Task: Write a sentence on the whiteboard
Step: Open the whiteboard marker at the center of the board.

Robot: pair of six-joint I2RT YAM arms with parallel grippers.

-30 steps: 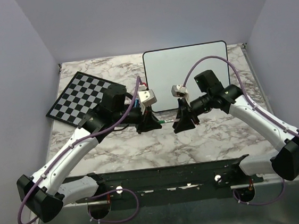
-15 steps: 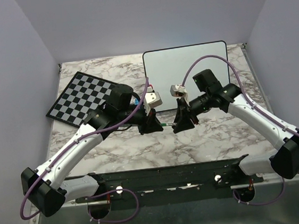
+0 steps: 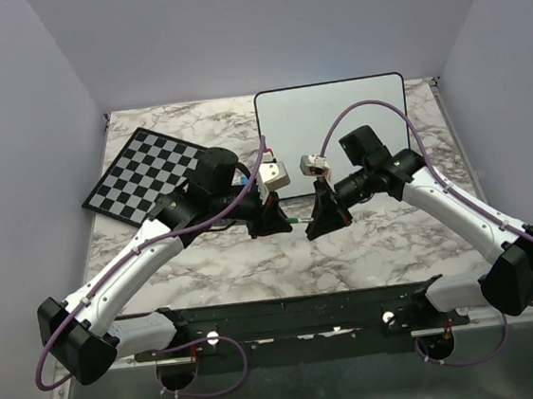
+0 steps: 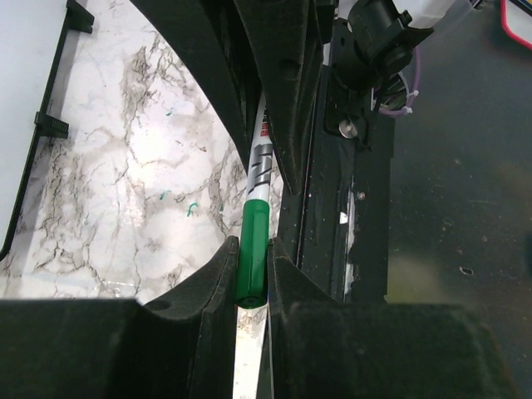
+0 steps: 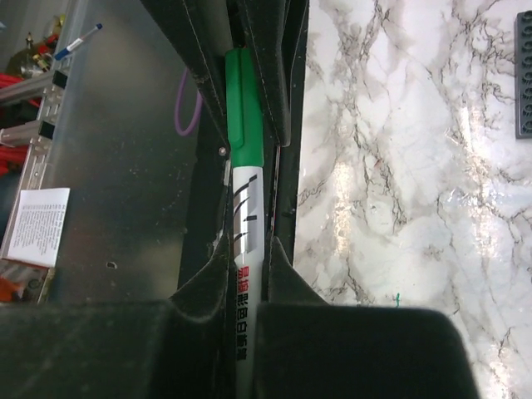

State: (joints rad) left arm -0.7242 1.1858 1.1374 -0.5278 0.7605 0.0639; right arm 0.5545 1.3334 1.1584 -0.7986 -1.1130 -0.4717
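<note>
Whiteboard (image 3: 335, 126) lies flat at the far middle of the marble tabletop (image 3: 386, 244), its black-framed face showing no sentence from above, because the pen meant for it is not yet ready to write. Just in front of its near edge, a green-and-white marker (image 5: 246, 208) hangs level above the marble, stretched between the two arms. The left claw (image 4: 252, 249) is clamped on the green cap (image 4: 251, 262), its fingers pressed tight against both sides. The right claw (image 5: 247, 249) is closed hard on the white printed barrel (image 5: 247, 216), its fingers meeting the plastic with no gap to spare.

The two arms face each other tip to tip, so each holds one end of the same pen. That split grip looks like the set-up for uncapping: one arm anchors the body while the other draws the lid away along the pen's length. The cap appears fully seated on the barrel, though the fingers crowd the joint and the seam is hard to read. Holding the pen clear of the tabletop leaves room for a straight pull.

Small green flecks mark the marble beneath the pen. A black-and-white chessboard (image 3: 145, 174) sits angled at the far left, well apart from the whiteboard and untouched by either arm.
</note>
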